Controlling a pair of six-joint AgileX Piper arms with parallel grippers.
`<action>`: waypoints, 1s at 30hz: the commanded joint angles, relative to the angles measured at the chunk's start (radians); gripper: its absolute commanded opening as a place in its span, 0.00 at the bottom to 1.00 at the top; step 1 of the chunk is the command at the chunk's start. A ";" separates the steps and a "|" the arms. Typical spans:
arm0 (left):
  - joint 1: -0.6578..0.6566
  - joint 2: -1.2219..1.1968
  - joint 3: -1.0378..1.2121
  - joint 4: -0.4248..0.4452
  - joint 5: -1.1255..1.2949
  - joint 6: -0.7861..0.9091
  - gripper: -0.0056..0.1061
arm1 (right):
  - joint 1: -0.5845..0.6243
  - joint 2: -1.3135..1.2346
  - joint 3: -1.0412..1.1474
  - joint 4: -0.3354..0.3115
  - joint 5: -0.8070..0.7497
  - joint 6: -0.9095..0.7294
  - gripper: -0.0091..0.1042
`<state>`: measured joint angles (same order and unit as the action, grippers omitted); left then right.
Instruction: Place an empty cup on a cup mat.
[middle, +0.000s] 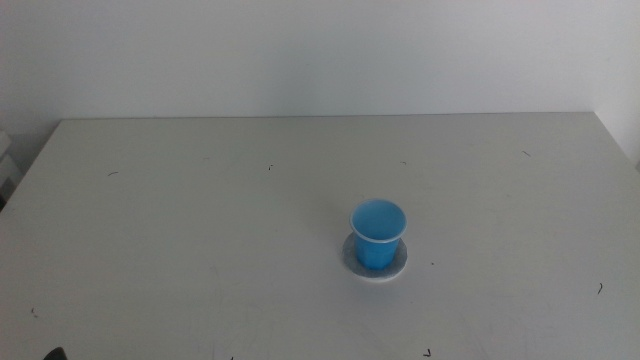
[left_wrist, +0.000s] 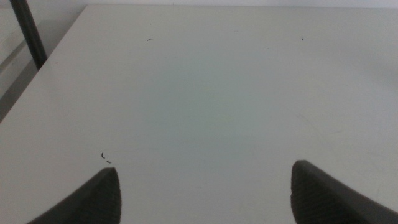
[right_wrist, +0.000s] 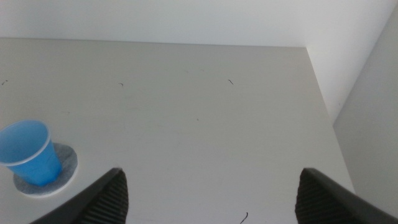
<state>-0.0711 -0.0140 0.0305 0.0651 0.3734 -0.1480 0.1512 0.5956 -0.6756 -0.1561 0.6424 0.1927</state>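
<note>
The bright blue cup (middle: 377, 233) stands upright on the round grey cup mat (middle: 359, 265), a little right of the table's middle. It is empty inside. The right wrist view also shows the cup (right_wrist: 28, 151) on the mat (right_wrist: 64, 164). My right gripper (right_wrist: 211, 190) is open, holds nothing, and is well away from the cup. My left gripper (left_wrist: 205, 190) is open over bare table and holds nothing. Neither arm reaches into the middle view; only a dark tip shows at its bottom edge.
The white table (middle: 200, 220) has small dark marks. A pale wall rises behind its far edge. A dark post (left_wrist: 28, 34) stands beyond the table's edge in the left wrist view. The table's right edge (right_wrist: 323, 99) shows in the right wrist view.
</note>
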 joint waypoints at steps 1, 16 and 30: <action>0.001 -0.013 -0.006 0.000 -0.068 -0.011 0.99 | -0.010 -0.046 0.057 -0.015 -0.177 -0.006 0.79; 0.001 -0.013 -0.006 0.000 -0.068 -0.011 0.99 | -0.027 -0.315 0.456 -0.015 -0.487 0.011 0.79; 0.001 -0.013 -0.006 0.000 -0.068 -0.011 0.99 | -0.041 -0.568 0.670 -0.014 -0.508 0.011 0.79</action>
<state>-0.0711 -0.0140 0.0305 0.0651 0.3734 -0.1480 0.1165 0.0353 0.0040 -0.1572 0.2141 0.2084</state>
